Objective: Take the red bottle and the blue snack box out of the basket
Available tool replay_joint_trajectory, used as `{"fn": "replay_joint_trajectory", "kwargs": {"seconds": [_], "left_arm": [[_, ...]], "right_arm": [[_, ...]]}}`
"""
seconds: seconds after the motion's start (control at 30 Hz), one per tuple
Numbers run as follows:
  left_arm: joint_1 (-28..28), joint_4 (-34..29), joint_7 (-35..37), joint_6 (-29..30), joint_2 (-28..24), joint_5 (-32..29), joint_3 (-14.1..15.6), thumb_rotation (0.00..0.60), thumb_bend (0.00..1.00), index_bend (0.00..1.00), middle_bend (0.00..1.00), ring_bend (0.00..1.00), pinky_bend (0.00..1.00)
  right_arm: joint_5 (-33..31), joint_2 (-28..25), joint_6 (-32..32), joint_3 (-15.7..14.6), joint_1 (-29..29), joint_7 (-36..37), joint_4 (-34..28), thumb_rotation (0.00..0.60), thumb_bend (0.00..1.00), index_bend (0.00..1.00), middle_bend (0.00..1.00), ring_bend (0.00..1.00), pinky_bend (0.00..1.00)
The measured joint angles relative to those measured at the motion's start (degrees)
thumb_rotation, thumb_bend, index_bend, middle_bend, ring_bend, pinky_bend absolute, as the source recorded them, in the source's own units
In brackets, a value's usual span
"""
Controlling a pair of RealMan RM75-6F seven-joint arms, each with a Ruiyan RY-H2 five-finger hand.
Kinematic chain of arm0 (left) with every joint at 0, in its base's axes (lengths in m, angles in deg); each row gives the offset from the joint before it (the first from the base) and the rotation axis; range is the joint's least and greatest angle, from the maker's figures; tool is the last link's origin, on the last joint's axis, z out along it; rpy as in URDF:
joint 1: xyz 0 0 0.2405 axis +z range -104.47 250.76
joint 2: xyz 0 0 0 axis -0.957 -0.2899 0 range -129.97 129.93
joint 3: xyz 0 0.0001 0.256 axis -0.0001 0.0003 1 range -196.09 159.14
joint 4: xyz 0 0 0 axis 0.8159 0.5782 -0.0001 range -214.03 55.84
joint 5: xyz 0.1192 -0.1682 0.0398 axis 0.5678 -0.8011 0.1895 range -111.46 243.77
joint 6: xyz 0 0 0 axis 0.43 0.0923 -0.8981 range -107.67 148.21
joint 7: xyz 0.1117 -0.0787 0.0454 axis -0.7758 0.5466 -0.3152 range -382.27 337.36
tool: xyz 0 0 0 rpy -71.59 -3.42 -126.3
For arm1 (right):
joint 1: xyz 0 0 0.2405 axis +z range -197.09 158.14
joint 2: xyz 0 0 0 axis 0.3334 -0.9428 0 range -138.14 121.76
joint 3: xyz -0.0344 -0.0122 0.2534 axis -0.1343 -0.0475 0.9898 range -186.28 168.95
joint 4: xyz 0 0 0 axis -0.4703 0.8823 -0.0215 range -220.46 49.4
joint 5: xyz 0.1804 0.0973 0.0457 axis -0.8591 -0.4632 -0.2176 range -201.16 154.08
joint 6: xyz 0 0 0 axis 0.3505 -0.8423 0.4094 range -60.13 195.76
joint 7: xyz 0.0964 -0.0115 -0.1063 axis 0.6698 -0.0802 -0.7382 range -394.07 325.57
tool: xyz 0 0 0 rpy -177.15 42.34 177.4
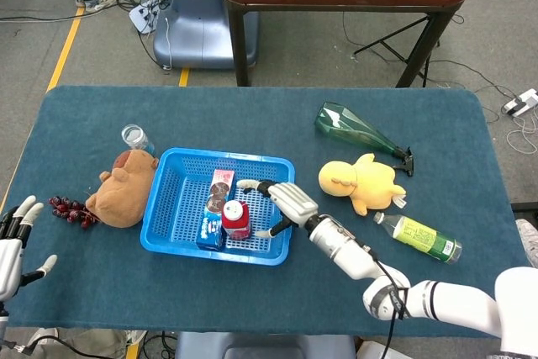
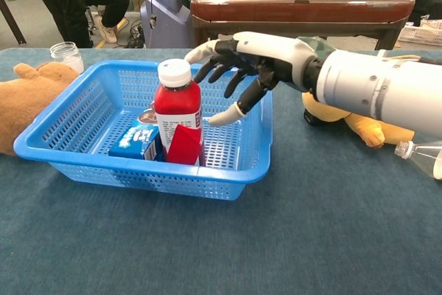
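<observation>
Neither item is out yet: the red bottle [image 2: 178, 112] stands upright inside the blue basket [image 2: 83, 164], and the blue snack box [image 2: 137, 140] lies beside it on the basket floor, so both removals are still to do. The right robot hand [image 2: 238, 67] reaches over the basket's far right rim with its fingers spread apart and holding nothing, just beside the bottle but, as far as I can judge, not touching it; a grasp on the bottle looks like the step in hand. The left robot hand [image 1: 17, 241] shows only in the head view, at the desk's [image 1: 252, 308] near left edge, fingers apart and empty, well away from the basket. Both views show the gap between fingers and bottle; the head view adds the plush toys, grapes and other bottles around.
</observation>
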Motion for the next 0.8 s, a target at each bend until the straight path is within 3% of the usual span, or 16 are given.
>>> {"fn": "replay_joint_trajectory", "kwargs": {"seconds": [0.23,0.4,0.53,0.67,0.8], "left_arm": [[0.29,0.72,0.95,-0.06,0.02,-0.22,0.01,0.6,0.24,0.12,0.07,0.08,0.19],[0.55,1.24,1.64,0.01,-0.05,-0.37,0.0,0.6,0.24,0.12,0.07,0.08,0.19],[0.79,1.61,2.16,0.02,-0.14,-0.52,0.03,0.6,0.24,0.12,0.07,0.08,0.19],[0.92,1.88,2.35,-0.06,-0.17,-0.7,0.02,0.6,0.24,0.12,0.07,0.08,0.19],[0.84,1.83,2.21,-0.08,-0.21,-0.63,-0.13,0.6,0.24,0.12,0.07,0.08,0.19]], "right_arm": [[-2.02,4.63,1.38,0.62,3.06,-1.59,3.24,0.6,0.01,0.17,0.26,0.19,0.3],[-1.93,8.66,-1.9,1.07,3.51,-2.19,6.18,0.6,0.35,0.41,0.42,0.35,0.47],[-1.16,12.17,-6.49,1.82,3.45,-2.19,9.45,0.6,0.5,0.54,0.52,0.47,0.61],[0.78,13.24,-10.02,2.75,3.1,0.4,10.95,0.6,0.52,0.57,0.54,0.5,0.65],[3.09,10.43,-12.52,3.77,2.22,3.34,8.71,0.6,0.52,0.57,0.54,0.51,0.66]]}}
